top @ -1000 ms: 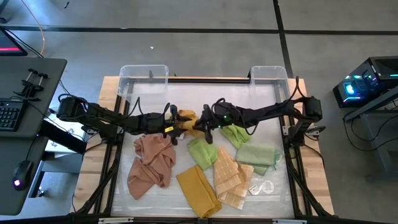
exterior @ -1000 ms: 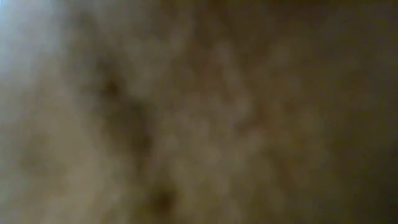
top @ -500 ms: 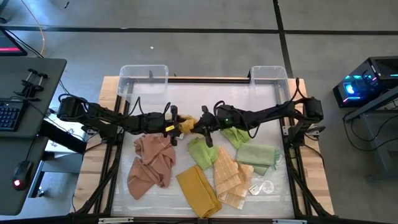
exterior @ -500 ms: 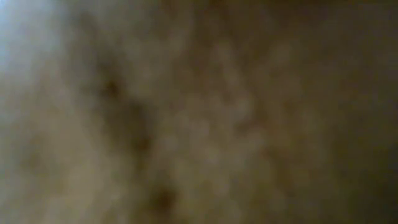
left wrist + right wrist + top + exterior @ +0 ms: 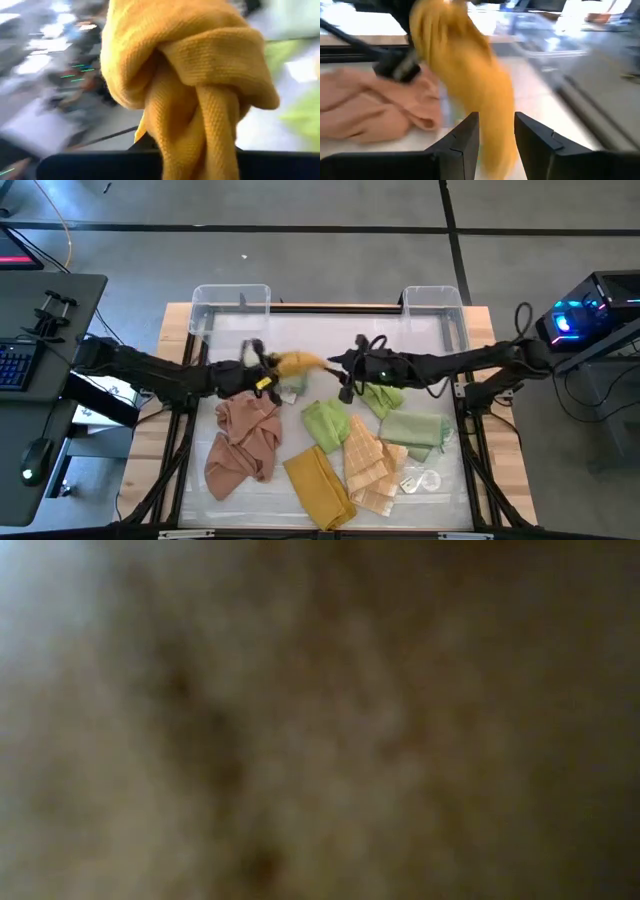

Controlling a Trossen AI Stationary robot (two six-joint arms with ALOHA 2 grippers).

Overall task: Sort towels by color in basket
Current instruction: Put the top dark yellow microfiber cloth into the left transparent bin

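The left hand (image 5: 262, 367) is shut tight on the yellow towel (image 5: 296, 363), above the middle of the bench (image 5: 180, 315). The right hand (image 5: 345, 372), fingers apart, holds nothing. Next, I think, the towel goes into a basket (image 5: 231, 298).

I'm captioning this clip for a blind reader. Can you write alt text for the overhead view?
Seen from above, the left tool holds a yellow towel above a table, and the right tool is open beside it. Nearer the front lie a pink towel, green towels, another yellow one and a checked one.
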